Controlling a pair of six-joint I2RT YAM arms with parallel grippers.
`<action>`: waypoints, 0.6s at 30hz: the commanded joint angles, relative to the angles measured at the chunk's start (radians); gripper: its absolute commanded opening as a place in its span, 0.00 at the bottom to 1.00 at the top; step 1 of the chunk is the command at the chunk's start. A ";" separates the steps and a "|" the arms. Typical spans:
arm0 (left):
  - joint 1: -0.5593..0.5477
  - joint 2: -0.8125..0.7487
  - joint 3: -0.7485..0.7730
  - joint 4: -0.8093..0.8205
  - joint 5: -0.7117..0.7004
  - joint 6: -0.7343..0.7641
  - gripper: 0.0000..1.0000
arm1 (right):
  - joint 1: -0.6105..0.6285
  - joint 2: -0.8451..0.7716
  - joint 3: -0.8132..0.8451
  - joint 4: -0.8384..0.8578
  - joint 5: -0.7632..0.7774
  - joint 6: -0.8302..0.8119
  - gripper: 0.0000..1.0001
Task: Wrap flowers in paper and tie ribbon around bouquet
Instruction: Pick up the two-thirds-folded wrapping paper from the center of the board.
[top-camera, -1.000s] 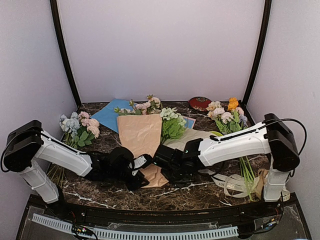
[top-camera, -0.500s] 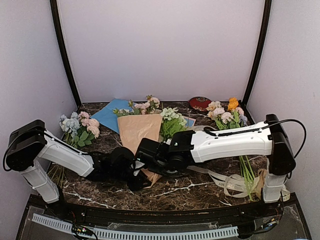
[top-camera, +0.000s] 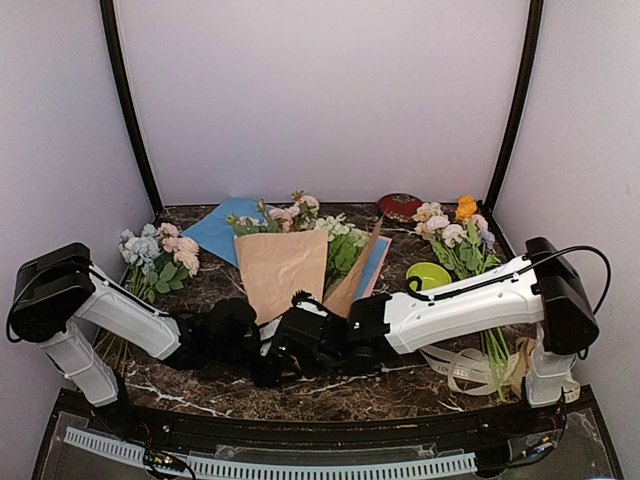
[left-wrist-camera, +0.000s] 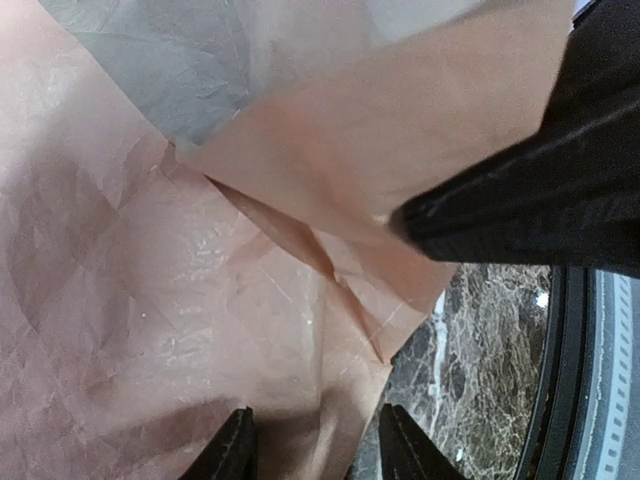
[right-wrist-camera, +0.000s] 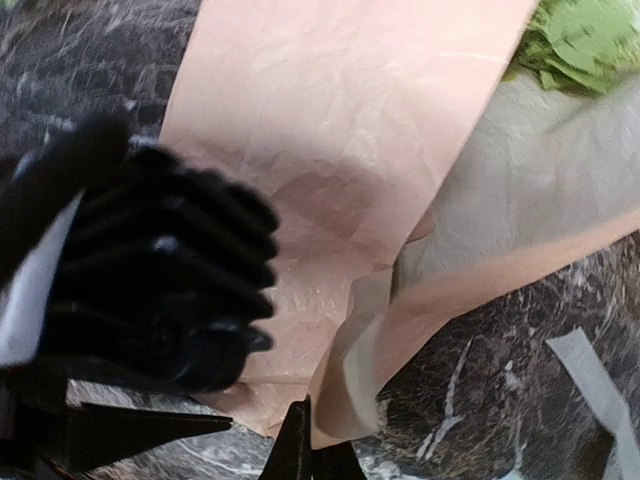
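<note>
I see the paper (top-camera: 280, 272) in the middle of the table (top-camera: 400, 385), folded partly over the flowers (top-camera: 342, 248); their tops stick out at the far end; my right claw (right-wrist-camera: 305, 435) is pinched tight on the paper's near edge and holds one flap up; my left claw (left-wrist-camera: 316, 425) stands half wide over the near corner.

The paper (top-camera: 283, 272), right flap now upright.
</note>
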 joint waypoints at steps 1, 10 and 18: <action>0.031 -0.004 -0.053 -0.018 0.115 -0.042 0.43 | 0.018 -0.014 -0.008 0.129 0.015 -0.338 0.00; 0.105 0.017 -0.084 0.118 0.277 -0.093 0.49 | 0.023 0.058 -0.016 0.232 -0.046 -0.697 0.00; 0.111 -0.097 -0.121 0.163 0.329 -0.114 0.55 | 0.015 0.108 -0.043 0.246 -0.061 -0.798 0.00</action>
